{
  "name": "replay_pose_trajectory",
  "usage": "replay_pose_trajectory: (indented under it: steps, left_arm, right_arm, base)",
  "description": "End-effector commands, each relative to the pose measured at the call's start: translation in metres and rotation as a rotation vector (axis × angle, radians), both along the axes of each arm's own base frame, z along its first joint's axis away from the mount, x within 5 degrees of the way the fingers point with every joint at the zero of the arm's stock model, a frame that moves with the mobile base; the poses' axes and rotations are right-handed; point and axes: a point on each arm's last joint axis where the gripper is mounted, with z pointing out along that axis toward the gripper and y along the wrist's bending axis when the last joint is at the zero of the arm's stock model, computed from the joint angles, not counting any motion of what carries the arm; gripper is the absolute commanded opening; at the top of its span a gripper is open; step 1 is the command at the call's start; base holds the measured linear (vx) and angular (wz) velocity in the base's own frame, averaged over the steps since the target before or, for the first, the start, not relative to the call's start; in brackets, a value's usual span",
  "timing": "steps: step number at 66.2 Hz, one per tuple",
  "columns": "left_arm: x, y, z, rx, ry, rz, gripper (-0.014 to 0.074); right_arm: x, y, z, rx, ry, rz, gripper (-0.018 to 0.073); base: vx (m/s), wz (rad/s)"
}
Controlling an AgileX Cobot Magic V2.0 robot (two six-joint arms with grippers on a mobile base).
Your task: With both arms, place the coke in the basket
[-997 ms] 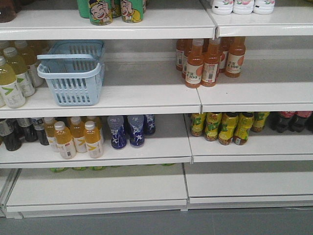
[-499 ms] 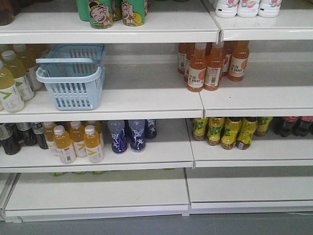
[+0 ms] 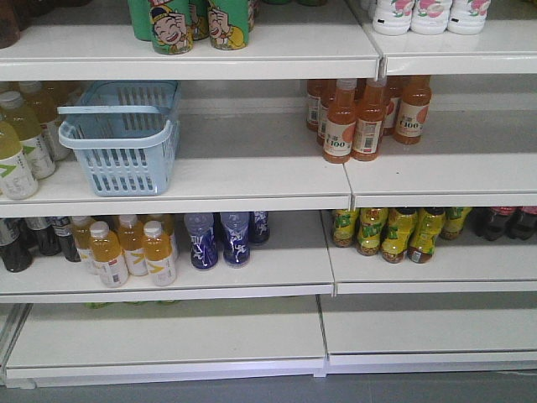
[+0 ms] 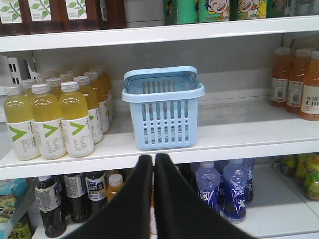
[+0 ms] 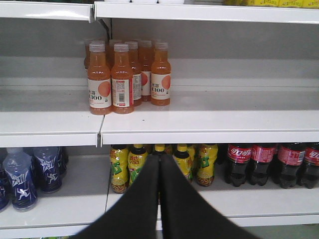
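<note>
Both grippers closed and empty, facing white store shelves (image 3: 252,168).
Front view: I see the light blue slotted plastic basket (image 3: 126,159) on the left of the middle shelf, just beside pale yellow bottles (image 3: 17,151). Left wrist: my left gripper (image 4: 153,158) has its jaws pressed together on nothing, below the basket. Right wrist: my right gripper (image 5: 159,158) is likewise closed; the red-labelled dark Coca-Cola bottles (image 5: 266,164) stand on the lower shelf, to its right.

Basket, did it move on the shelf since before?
No. The basket keeps its spot on the shelf beside the yellow bottles; everything slid down together, so the camera moved, not it.
</note>
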Motion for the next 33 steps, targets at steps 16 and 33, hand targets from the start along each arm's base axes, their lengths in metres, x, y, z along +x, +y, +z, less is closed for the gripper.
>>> replay_pose_trajectory:
  steps: [16,33]
  left_arm:
    - [-0.0016,-0.0007,0.0058,0.001,-0.084,-0.008,-0.0006]
    - [-0.0016,-0.0007,0.0058,0.001,-0.084,-0.008,-0.0006]
  right_arm:
    - [-0.0002,0.0006,0.0024,-0.017,-0.073,0.007,-0.0009]
    - [-0.0002,0.0006,0.0024,-0.017,-0.073,0.007,-0.0009]
  base:
    - [0.05,0.01]
    - [0.04,0.00]
